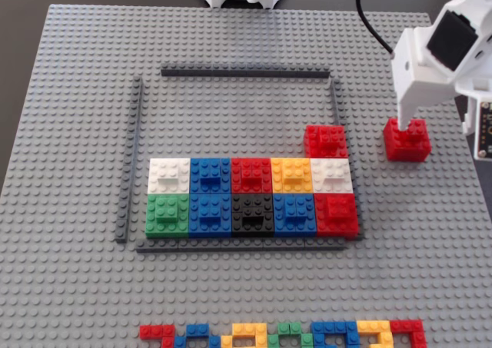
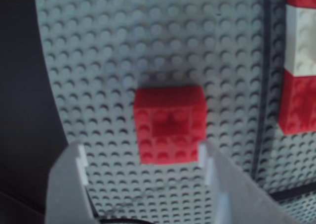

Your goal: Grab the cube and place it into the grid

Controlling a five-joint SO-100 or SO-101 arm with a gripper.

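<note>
Here your hand [image 2: 143, 159] is spread wide, pinching nothing, and the cube [image 2: 170, 123] lies straight ahead of it in the wrist view, just past the fingertips [image 2: 81, 157] and shifted toward the right one. In the fixed view the cube [image 1: 407, 140] sits on the grey baseplate [image 1: 69, 133], outside the grid [image 1: 336, 102], just right of its right-hand strip, with the hand low over it. It is square, so no long axis matters; I'd judge you need to centre the cube between the fingers and advance.

cube [image 1: 407, 139] red | grid [image 1: 244, 73] dark-grey strips | baseplate [image 1: 77, 94] light grey, studded | arm [image 1: 430, 64] white
</note>
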